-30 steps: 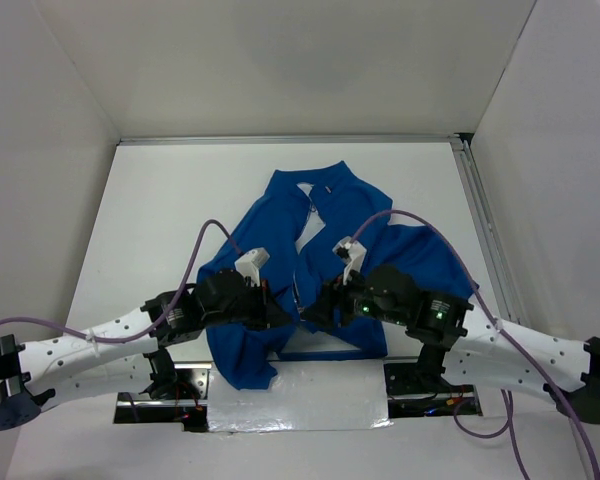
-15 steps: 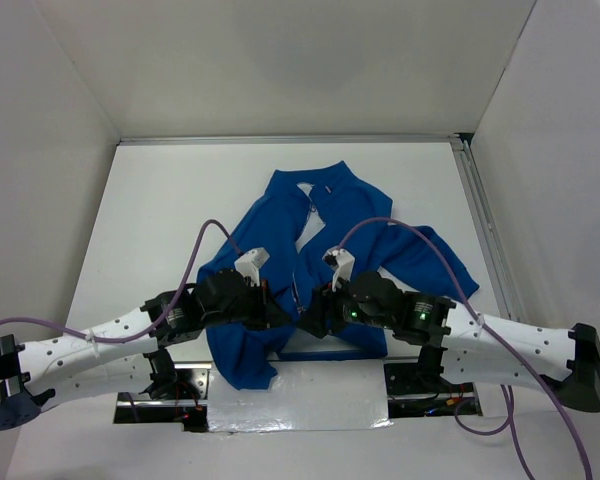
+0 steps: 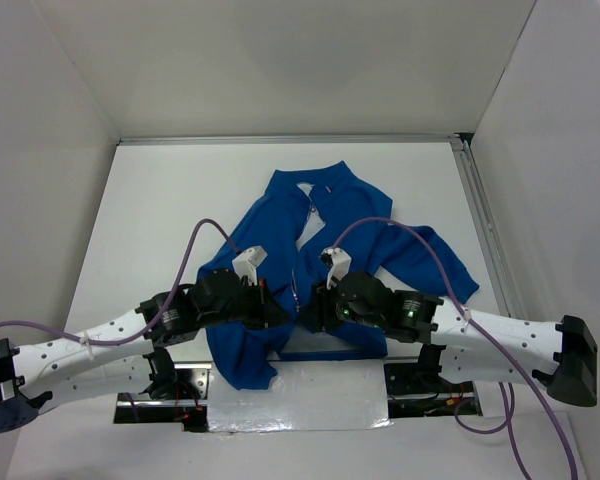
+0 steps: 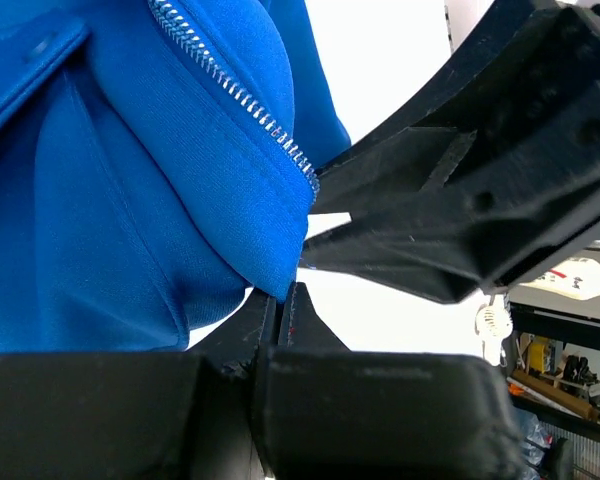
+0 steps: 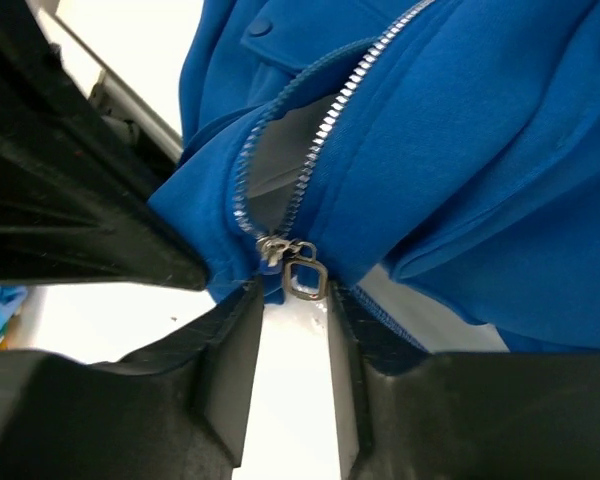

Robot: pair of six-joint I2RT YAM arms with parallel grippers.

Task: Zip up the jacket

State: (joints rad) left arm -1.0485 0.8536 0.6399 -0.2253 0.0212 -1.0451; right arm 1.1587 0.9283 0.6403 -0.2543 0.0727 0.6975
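The royal-blue jacket point(image 3: 320, 215) lies on the white table, collar at the far end, front open with white lining showing. My left gripper point(image 3: 285, 312) is shut on the jacket's bottom hem point(image 4: 270, 265), just below the end of the pale zipper teeth point(image 4: 242, 100). My right gripper point(image 3: 308, 312) is open, its fingers point(image 5: 230, 345) either side of the metal zipper slider and its square pull point(image 5: 302, 277) at the jacket's bottom edge, not clamped on it. The two grippers nearly touch; the right one's black body point(image 4: 480, 190) fills the right side of the left wrist view.
White walls enclose the table on three sides. A metal rail point(image 3: 485, 230) runs along the right edge. A shiny plate point(image 3: 290, 400) covers the near edge between the arm bases. Purple cables point(image 3: 205, 240) arc above both arms.
My right arm has moved down, keeping its gripper beside the left gripper at the jacket's bottom hem. The left arm has barely moved.
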